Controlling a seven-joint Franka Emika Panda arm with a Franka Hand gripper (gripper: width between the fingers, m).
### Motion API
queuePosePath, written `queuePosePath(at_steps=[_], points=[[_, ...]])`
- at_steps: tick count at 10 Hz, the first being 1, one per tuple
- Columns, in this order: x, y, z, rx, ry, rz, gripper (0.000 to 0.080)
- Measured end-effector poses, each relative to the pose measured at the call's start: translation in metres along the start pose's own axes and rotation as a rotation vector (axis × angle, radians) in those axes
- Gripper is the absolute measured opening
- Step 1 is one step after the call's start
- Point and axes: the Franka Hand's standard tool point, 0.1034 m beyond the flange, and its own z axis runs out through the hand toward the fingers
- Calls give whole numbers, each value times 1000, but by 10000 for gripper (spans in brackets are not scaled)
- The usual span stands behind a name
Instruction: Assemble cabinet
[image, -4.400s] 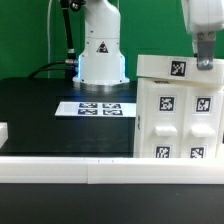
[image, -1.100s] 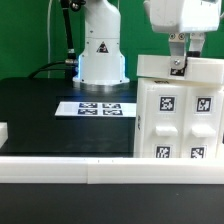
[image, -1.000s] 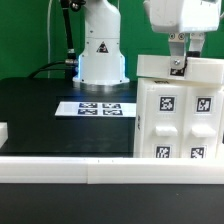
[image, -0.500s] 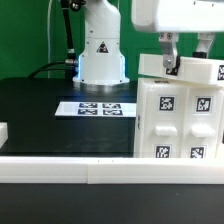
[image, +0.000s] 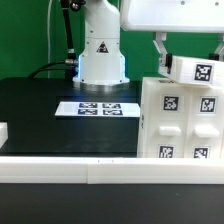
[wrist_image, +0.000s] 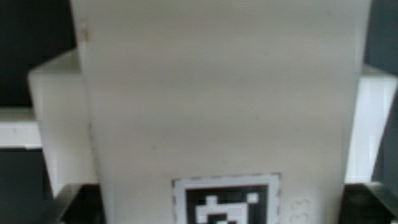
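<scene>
Shifted toward the exterior view's left is the gripper (image: 186, 62); a small white tagged plastic panel (image: 199, 70) is clamped, tilted, above the large white boxy cabinet body (image: 180, 120), presumably for repositioning.

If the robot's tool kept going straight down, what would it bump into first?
Probably nothing new: the tool already seems to hold the small white panel. Going straight down, that panel would press onto the top of the cabinet right under it, though the exact gap is unclear.
</scene>
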Motion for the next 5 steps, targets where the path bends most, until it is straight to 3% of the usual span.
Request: queuePosePath(at_steps=[3, 5], points=[[1, 1, 0, 3, 8, 419, 556], [1, 1, 0, 7, 6, 555, 556]])
